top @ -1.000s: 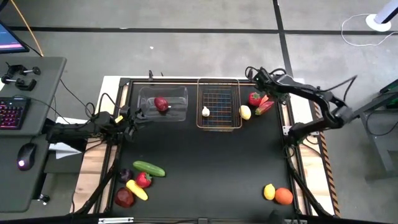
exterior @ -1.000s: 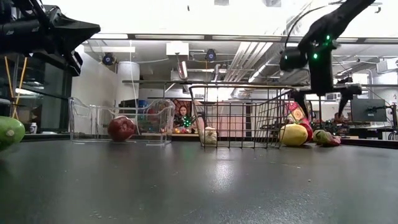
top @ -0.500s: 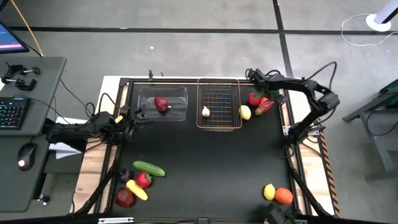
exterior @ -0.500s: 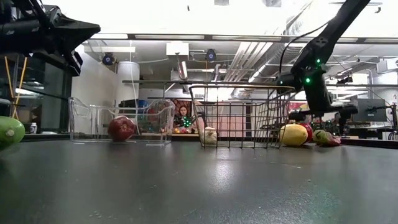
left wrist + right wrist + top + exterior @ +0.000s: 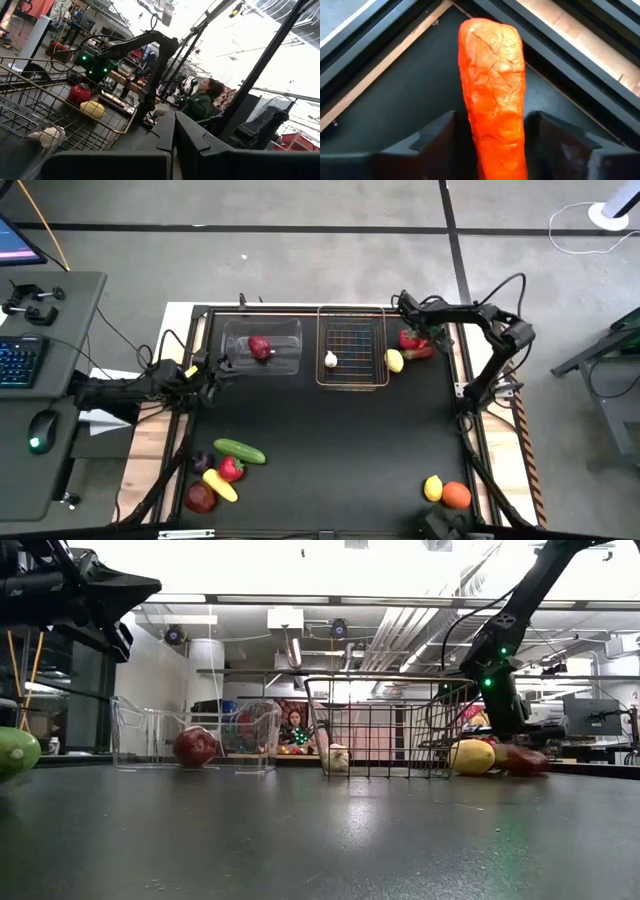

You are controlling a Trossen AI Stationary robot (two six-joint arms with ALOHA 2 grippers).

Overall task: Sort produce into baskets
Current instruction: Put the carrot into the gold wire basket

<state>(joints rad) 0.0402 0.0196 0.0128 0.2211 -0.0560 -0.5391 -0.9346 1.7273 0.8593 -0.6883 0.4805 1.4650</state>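
Observation:
An orange carrot (image 5: 492, 85) lies on the black table at the far right, beside a red fruit (image 5: 408, 337) and a lemon (image 5: 395, 360). My right gripper (image 5: 418, 345) is down over the carrot and open, one finger on each side of it (image 5: 492, 131). The clear bin (image 5: 285, 330) holds a red apple (image 5: 260, 346). The wire basket (image 5: 352, 380) holds a white garlic (image 5: 331, 360). My left gripper (image 5: 215, 367) is shut and empty, raised near the bin's left end. My right gripper comes at the carrot from above, slanting down. Its fingers (image 5: 437, 137) lie along the carrot, one on each long side (image 5: 470, 125). I cannot tell whether they touch it. The carrot lies flat on the table.
A cucumber (image 5: 240, 450), an eggplant (image 5: 202, 461), a small red fruit (image 5: 231, 469), a banana (image 5: 220, 486) and a red apple (image 5: 200, 498) lie at the front left. A lemon (image 5: 433, 487) and an orange (image 5: 456, 495) lie at the front right. The table's frame (image 5: 580, 55) runs close behind the carrot.
My right gripper has come down from above the far right corner onto the carrot, and its arm has folded in toward the table. The carrot has turned a little; the other produce has stayed in place.

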